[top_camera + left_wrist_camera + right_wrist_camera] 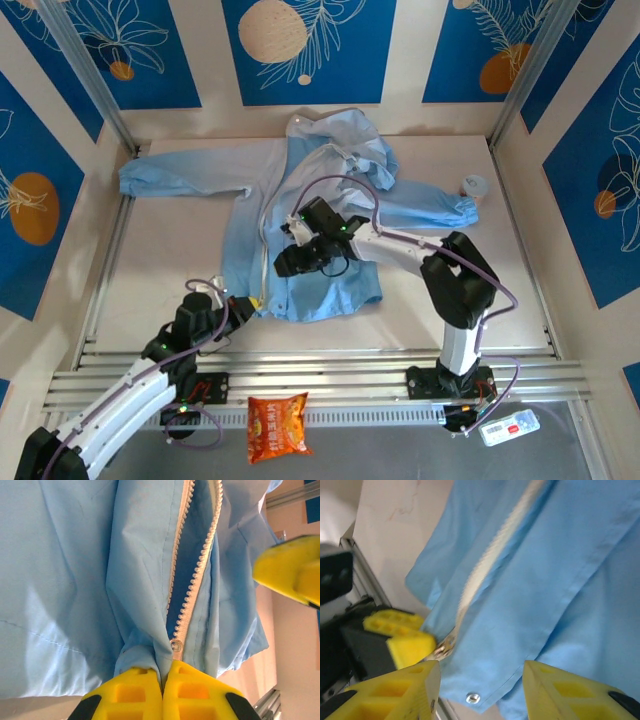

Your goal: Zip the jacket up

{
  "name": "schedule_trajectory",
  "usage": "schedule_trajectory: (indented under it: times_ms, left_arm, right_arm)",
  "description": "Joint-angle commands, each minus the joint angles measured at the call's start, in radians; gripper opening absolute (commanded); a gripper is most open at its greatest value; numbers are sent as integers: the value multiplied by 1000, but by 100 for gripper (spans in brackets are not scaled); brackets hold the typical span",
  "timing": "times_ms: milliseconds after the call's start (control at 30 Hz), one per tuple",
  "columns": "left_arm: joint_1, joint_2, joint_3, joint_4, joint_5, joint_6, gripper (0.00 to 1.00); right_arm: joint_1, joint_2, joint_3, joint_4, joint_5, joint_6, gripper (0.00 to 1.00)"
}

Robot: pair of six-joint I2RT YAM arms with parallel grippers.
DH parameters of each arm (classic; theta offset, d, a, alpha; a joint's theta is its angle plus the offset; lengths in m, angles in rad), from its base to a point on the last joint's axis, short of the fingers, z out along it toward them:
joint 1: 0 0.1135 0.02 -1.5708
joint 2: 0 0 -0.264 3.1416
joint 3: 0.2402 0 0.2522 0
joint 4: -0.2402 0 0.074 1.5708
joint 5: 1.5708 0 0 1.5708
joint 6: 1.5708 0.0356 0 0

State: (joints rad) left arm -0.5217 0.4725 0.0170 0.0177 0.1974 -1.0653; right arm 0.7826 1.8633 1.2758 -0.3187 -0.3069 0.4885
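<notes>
Jacket point(75, 580) hem hidden between fingers point(130, 695)

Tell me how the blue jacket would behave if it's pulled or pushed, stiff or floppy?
Probably floppy: the jacket creases and bunches where the left gripper is shut on its hem. Likely light, since the thin cloth lies flat in soft folds. Pushed, it would probably ruck up rather than slide whole; the zipper strip looks somewhat stiffer.
</notes>
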Motion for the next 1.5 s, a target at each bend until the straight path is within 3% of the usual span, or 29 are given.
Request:
schedule_trajectory:
  times_ms: [0,100,367,667,1167,1233,1267,1367,1467]
  left_arm:
    - [-1,11,-18,48,-25,37,0]
    - [-1,22,-19,81,-47,32,0]
    - [-1,147,-10,201,-93,48,0]
    - [-1,331,29,329,-90,87,0]
    - [-12,250,18,275,-97,90,0]
    - [-14,243,16,272,-99,90,0]
    - [-13,239,14,271,-100,90,0]
    - [-18,221,13,262,-99,87,0]
    - [-25,191,8,238,-104,78,0]
  right_arm:
    - [-14,81,38,-24,-52,68,49]
    - [-22,119,69,18,-95,84,59]
    - [-37,166,103,68,-149,100,66]
    - [-28,251,178,-10,-124,94,64]
    - [20,269,211,-6,-135,105,65]
    - [23,277,219,-12,-136,108,61]
    - [23,278,221,-15,-130,110,54]
    - [17,270,220,-22,-101,107,15]
    - [3,251,208,-13,-70,96,0]
